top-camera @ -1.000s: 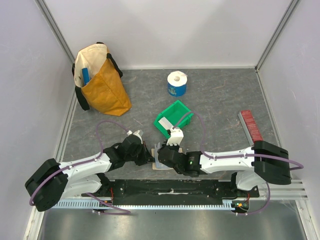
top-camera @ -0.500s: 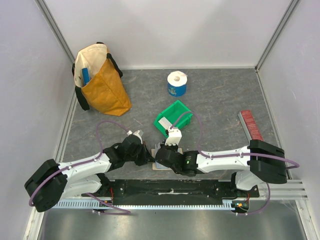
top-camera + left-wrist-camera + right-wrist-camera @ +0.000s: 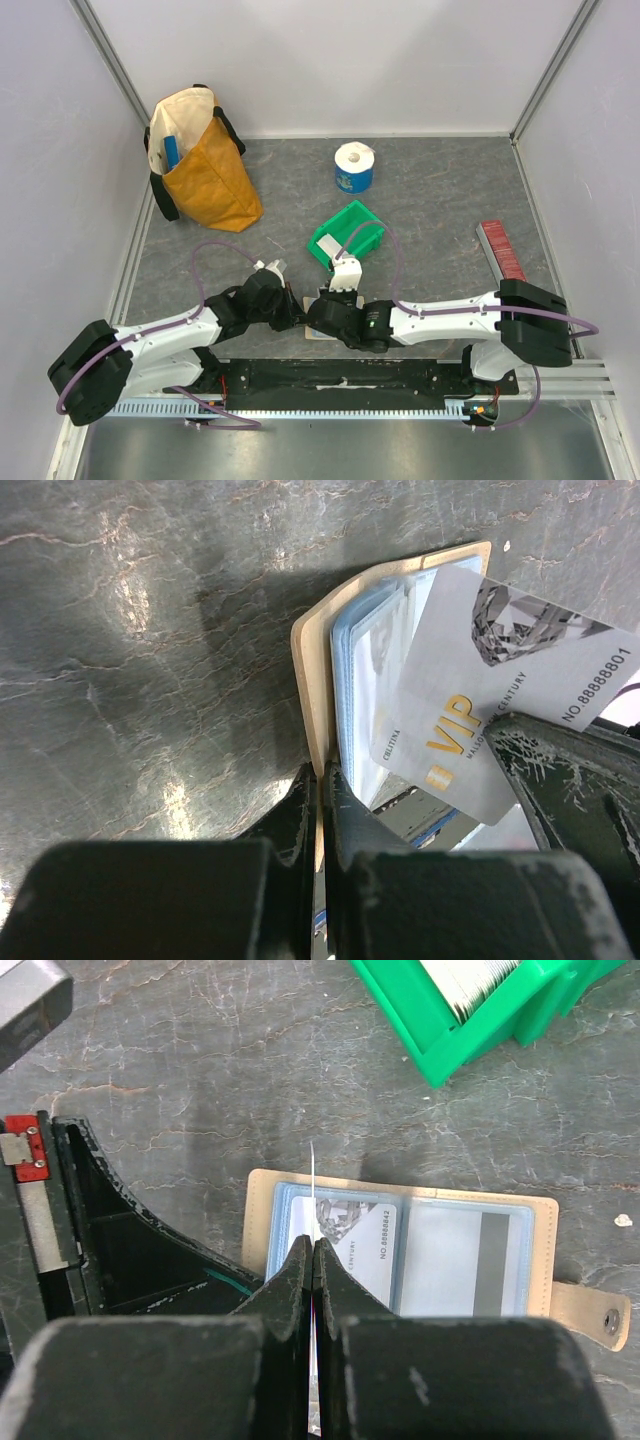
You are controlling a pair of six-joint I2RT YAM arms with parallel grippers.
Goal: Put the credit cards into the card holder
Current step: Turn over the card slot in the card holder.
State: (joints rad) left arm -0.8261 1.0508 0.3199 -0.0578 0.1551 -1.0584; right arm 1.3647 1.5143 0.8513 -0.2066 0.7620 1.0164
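Barely moved since a second ago, the right hand (image 3: 313,1245) now sits over the card holder (image 3: 450,1250), which lies open on the tabletop (image 3: 440,190). To stop it slipping, the left hand (image 3: 320,780) pinches its tan edge tight. The right hand squeezes a white card (image 3: 480,680), tipped toward a clear pocket.

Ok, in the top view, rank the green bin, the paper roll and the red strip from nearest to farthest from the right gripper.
From the right gripper:
1. green bin, just beyond it, mid-table.
2. paper roll, farther back, near the far wall.
3. red strip, far off along the right side.
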